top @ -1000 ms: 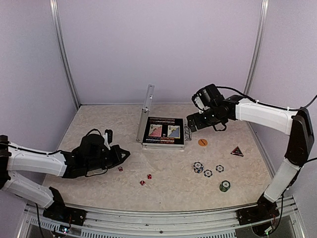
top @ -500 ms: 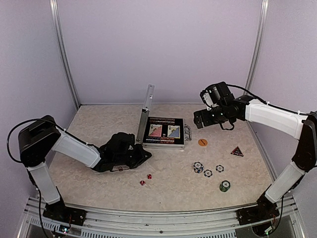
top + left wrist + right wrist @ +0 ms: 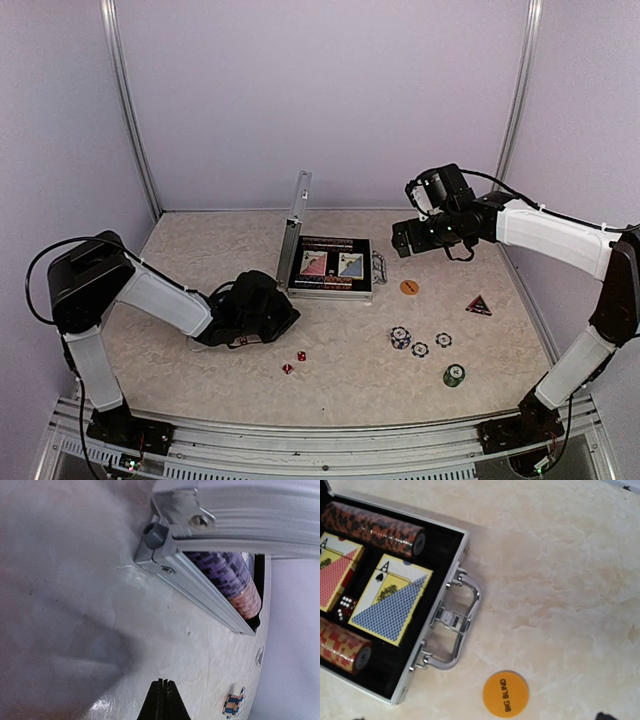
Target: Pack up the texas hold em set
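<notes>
Left gripper (image 3: 288, 318): jaws pressed together with nothing between them, lying low over the table (image 3: 170, 260) just near-left of the case's near left corner. In the wrist view its fingertips (image 3: 155, 702) meet in one dark wedge. Red dice (image 3: 301, 355): three, loose on the table, two near and right of that gripper, close to each other, and one right by it. Case (image 3: 330, 293): ribbed silver aluminium, open and lying flat at the centre of the table, with its lid (image 3: 296, 225) standing upright along the left side. The black lining holds a red-backed deck (image 3: 335, 565) and a blue-backed deck (image 3: 390, 600) side by side. A dark chip row (image 3: 372, 527) runs along the far edge and an orange chip row (image 3: 342, 645) along the near edge. One red die (image 3: 345, 607) sits in the gap between the decks. Handle (image 3: 379, 266): chrome, on the case's right side, folded down onto the table. Right gripper (image 3: 400, 240): jaws spread wide and holding nothing, raised above the table right of the handle and far of the orange disc. Orange disc (image 3: 409, 287): round, lettered BIG BLIND, flat on the table just right of the handle. Striped chips (image 3: 420, 350): blue and white, one stack and two single chips near-right of the case. Green chip (image 3: 454, 375): dark, nearer and right of the striped ones; whether it is one chip or a stack cannot be told. Triangular marker (image 3: 478, 305): dark with red, right of the orange disc.
</notes>
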`<state>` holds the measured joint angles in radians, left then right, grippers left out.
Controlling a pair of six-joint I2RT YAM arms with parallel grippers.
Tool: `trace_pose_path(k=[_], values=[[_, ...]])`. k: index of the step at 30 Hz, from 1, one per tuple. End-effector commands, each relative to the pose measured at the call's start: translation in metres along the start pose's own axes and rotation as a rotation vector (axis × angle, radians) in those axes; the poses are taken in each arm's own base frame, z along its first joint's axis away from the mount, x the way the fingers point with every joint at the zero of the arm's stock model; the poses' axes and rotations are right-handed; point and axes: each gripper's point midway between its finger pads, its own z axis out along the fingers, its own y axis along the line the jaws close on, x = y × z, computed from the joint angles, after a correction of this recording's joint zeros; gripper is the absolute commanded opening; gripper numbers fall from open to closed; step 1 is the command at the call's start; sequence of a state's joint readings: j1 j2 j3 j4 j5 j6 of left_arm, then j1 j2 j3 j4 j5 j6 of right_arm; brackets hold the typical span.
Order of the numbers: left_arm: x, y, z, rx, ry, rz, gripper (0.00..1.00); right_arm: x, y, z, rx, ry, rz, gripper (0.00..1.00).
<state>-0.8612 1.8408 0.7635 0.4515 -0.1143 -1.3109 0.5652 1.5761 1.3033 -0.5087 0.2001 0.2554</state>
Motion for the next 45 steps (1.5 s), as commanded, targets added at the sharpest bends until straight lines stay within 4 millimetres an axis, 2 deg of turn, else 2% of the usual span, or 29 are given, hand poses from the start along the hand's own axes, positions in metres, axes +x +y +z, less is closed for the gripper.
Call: trace_pose_path(k=[1, 10, 20, 45], values=[[-0.01, 0.01, 0.009, -0.089, -0.07, -0.033, 0.0, -0.009, -0.002, -0.004, -0.009, -0.029, 0.008, 0.99], [-0.03, 0.018, 0.013, -0.159, -0.158, -0.07, 0.0, -0.01, -0.004, -0.009, -0.005, -0.034, 0.012, 1.0], [-0.033, 0.028, 0.023, -0.163, -0.153, -0.115, 0.0, -0.013, -0.007, -0.014, 0.006, -0.043, 0.013, 0.99], [-0.055, 0.034, 0.041, -0.146, -0.179, -0.17, 0.0, -0.004, -0.015, 0.0, 0.018, -0.014, 0.022, 1.0]])
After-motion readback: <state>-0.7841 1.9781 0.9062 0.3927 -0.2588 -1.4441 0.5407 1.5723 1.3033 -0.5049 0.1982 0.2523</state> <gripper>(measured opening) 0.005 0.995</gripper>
